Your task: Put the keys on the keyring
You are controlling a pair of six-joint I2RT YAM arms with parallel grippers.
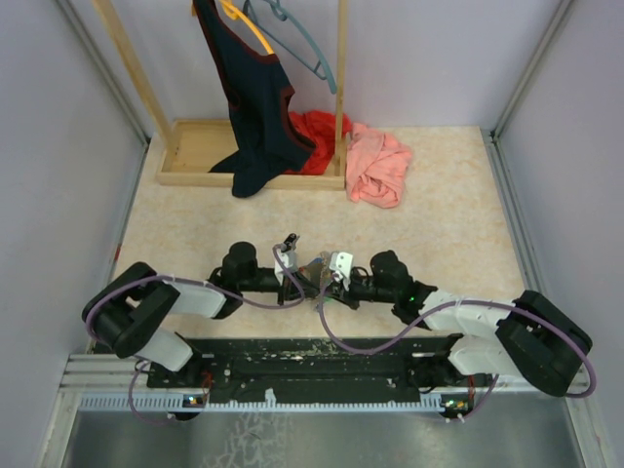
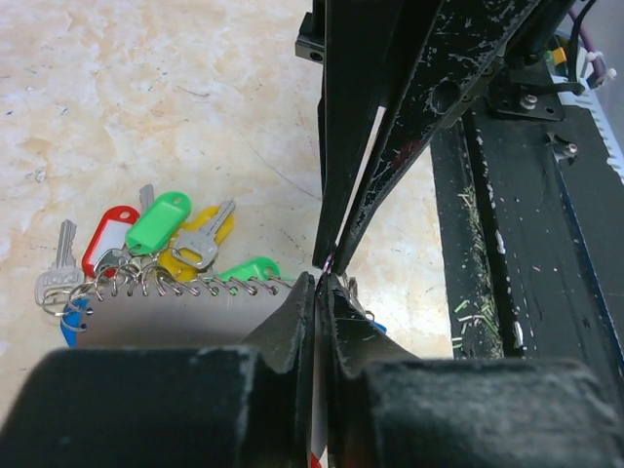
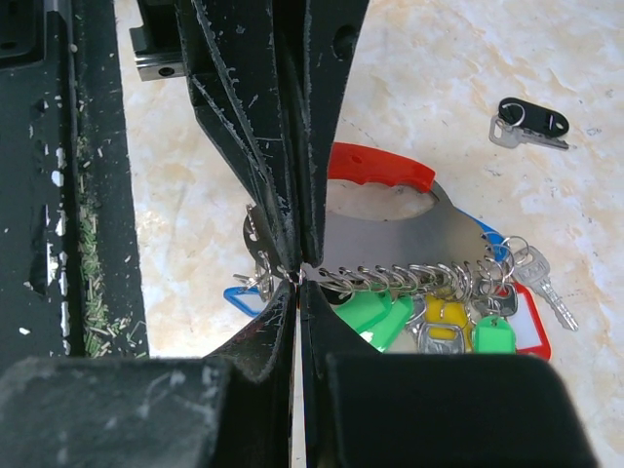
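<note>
While both arms meet at the red-handled grey keyring [image 3: 409,229]
Left gripper [image 2: 319,281], right gripper [image 3: 296,285]: jaws pressed together; plastic-headed keys [image 3: 429,322] hang on it.

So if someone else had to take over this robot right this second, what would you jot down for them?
Right pincer: shut at the coil end of the keyring, apparently pinching it.
Left pincer: closed to a slit, tip to tip with the right; grip unclear.
Done: keys with red, green, yellow and blue tags appear threaded on the coil.
Left: one dark key lies loose on the table, apart from the keyring; it needs threading on.
</note>
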